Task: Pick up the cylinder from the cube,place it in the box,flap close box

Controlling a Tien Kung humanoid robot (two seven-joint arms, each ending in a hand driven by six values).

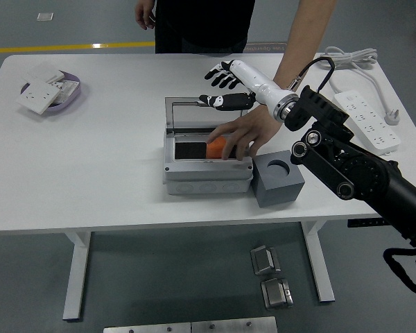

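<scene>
At the far left of the counter (90,173) a purple tray (69,97) is holding white socket plates, well apart from the work. Near the middle the grey box (206,173) is sitting with its lid (187,114) standing upright at the far side. The orange cylinder (217,148) is lying inside the box, toward the right of the dark cavity, and a person's hand (246,135) is reaching down from the far side and touching it, fingers covering its right end, so its long axis cannot be told. Just right of the box the grey cube (277,179) is standing with its round socket empty.

The robot's right hand (227,87) is hovering above and just behind the lid's top edge, fingers spread and holding nothing. The lid lies directly below and slightly toward the near side of that hand, so a forward-and-down push looks like what the closing calls for, though the person's hand is sitting in the lid's path. A white power strip (367,121) is lying at the far right. The left arm is not showing.
</scene>
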